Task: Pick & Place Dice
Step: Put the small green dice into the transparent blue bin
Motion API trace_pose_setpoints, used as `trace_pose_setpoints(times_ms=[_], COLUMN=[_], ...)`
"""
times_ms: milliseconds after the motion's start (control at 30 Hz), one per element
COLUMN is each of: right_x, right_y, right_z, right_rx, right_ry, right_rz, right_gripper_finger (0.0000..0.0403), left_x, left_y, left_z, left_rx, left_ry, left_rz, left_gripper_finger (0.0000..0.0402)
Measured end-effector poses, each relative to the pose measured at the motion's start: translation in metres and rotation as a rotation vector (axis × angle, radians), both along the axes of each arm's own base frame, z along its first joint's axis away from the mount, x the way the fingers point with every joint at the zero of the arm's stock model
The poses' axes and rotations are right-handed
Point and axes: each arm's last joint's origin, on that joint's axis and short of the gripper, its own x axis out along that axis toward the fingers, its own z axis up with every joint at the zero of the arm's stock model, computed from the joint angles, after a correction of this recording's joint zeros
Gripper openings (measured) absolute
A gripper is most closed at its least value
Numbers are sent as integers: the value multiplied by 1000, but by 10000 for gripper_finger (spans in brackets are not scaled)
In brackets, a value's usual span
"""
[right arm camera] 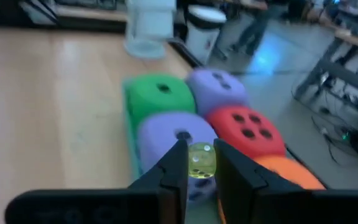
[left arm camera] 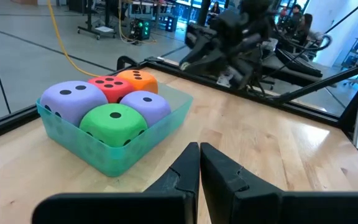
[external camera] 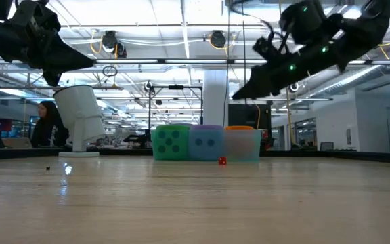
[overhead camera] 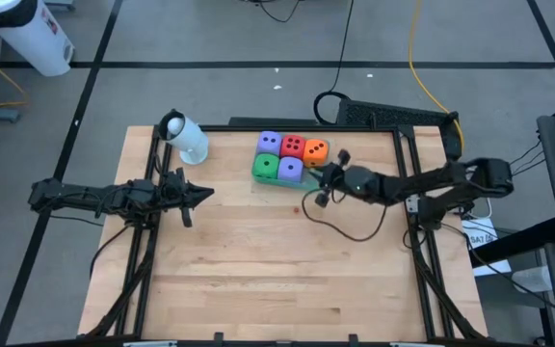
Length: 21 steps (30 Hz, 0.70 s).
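Note:
Five soft dice sit in a translucent green tray (left arm camera: 104,155) at the table's far middle: purple (overhead camera: 270,143), red (overhead camera: 293,146), orange (overhead camera: 316,150), green (overhead camera: 265,167) and purple (overhead camera: 290,170). My right gripper (right arm camera: 201,158) hovers over the tray's right near corner (overhead camera: 318,175), shut on a tiny translucent yellow die (right arm camera: 201,160). A tiny red die (external camera: 222,160) lies on the table in front of the tray. My left gripper (left arm camera: 199,162) is shut and held in the air left of the tray (overhead camera: 205,193). My right gripper pinches the tiny yellow die (right arm camera: 201,160) between its two fingertips (right arm camera: 176,163). The fingers slant down from the table's right. The die is lifted clear, above the empty near right spot in the tray.
A white cup (overhead camera: 186,135) stands tilted at the table's far left, left of the tray. A black cable (overhead camera: 355,229) loops over the table under my right arm. The near half of the wooden table (overhead camera: 277,280) shows bare wood.

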Motion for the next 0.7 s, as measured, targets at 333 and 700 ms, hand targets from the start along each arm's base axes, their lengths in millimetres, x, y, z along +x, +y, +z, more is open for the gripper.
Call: trace_pose_setpoints(times_ms=[333, 700], right_x=[-2, 0], right_y=[-29, -24], right_z=[-31, -22], right_rx=[193, 131], right_ry=[82, 47], right_rz=[-64, -26], right_gripper_finger=[217, 282], left_x=[0, 0], left_y=[0, 0], left_z=[0, 0], left_rx=[-3, -2], left_ry=[-2, 0], left_rz=[-1, -2], left_gripper_finger=[21, 21])
